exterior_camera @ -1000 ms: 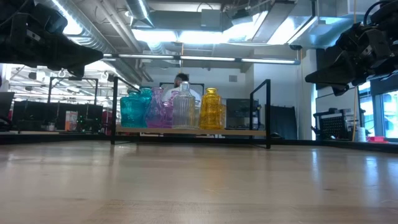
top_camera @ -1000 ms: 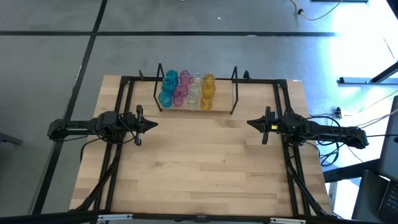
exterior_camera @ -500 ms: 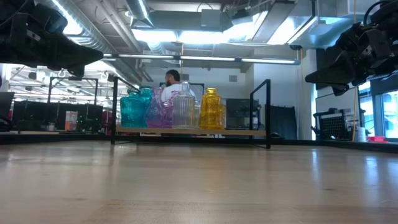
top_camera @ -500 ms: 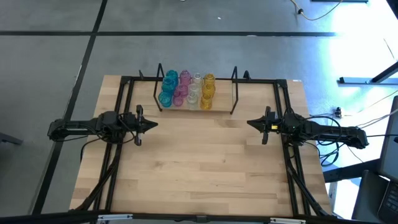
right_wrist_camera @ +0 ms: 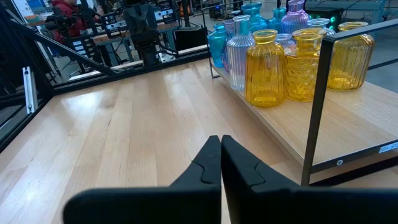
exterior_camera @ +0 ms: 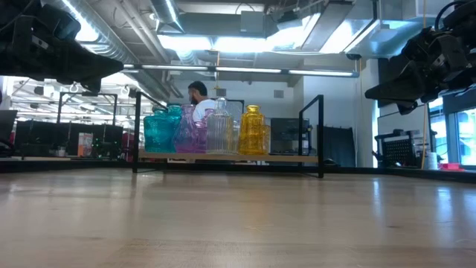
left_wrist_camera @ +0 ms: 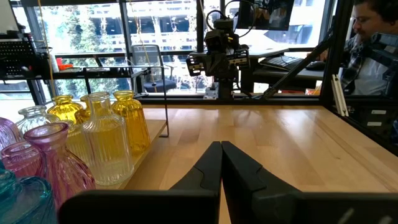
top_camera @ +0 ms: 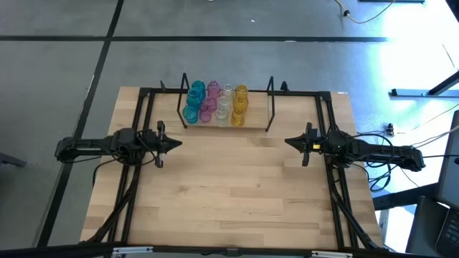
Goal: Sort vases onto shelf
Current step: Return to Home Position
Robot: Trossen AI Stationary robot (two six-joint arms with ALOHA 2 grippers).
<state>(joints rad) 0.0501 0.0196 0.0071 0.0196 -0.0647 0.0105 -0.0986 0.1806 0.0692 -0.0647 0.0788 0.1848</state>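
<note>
Several small glass vases stand upright on their bases on the left two-thirds of the light-wood shelf at the table's far edge: teal, pink, clear and yellow. My left gripper hovers shut at the table's left side, pointing toward the right. My right gripper hovers shut at the right side, pointing toward the left. Both hang above the table, apart from the shelf. The wrist views show each pair of fingers closed with nothing between them.
A black frame runs around the wooden tabletop, whose broad middle lies bare between the arms. The shelf's right end holds nothing. In the low view a person shows behind the shelf, in the room beyond.
Neither arm has moved, and the vases stand as before. Only the person behind the shelf has shifted toward the left in the low view.
</note>
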